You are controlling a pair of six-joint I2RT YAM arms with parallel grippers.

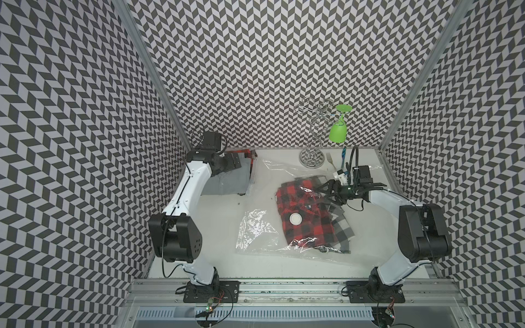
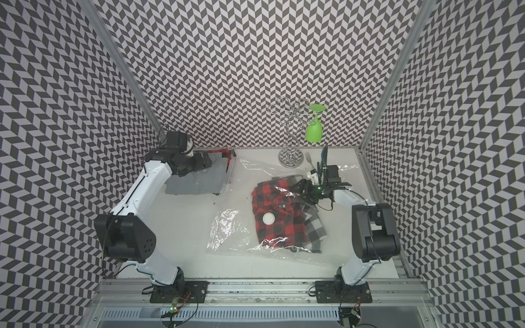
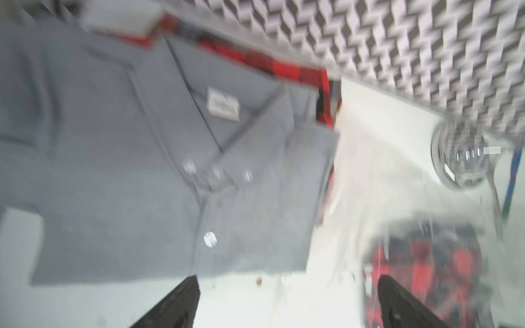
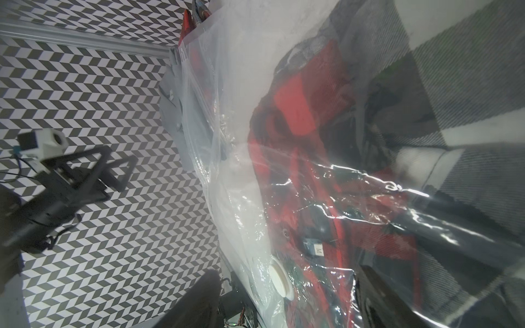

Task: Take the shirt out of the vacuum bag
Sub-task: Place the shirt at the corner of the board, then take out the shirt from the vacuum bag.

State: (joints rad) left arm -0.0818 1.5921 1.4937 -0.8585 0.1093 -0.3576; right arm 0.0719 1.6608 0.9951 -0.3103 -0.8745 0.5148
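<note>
While my left arm reaches toward the far left corner of the worktop [image 1: 216, 221], my left pincer [image 3: 287, 279] hangs wide open. Its two dark fingers [image 3: 181, 301] are well apart, with only bare surface between them, so it holds nothing. Just beyond it a gray shirt [image 1: 224, 181] lies folded on the worktop, outside any plastic, with its collar and buttons facing up. A strip of red checked cloth [image 1: 250, 151] shows under its far edge.

Just beside the gray shirt's right side runs the zip edge [image 1: 251, 176] of the vacuum bag [image 1: 255, 227]. The bag spreads flat and crinkled across the middle and right of the worktop. Its round white valve [image 1: 295, 218] sits on the upper face, above a red checked shirt [image 1: 301, 198] folded inside the bag. A gray checked cloth [image 1: 341, 227] shows from under that shirt's right edge.

My right pincer [image 1: 326, 191] is at the bag's right side, over the collar end of the red checked shirt, with its jaws standing apart. In the right wrist view one finger [image 4: 204, 301] is clear of the plastic and the other is seen through the film. I cannot tell whether either touches it.

Near the back wall stands a wire rack [image 1: 312, 159] with a green glass [image 1: 338, 133] hanging upside down from it. A fork [image 1: 331, 160] lies beside its base.
</note>
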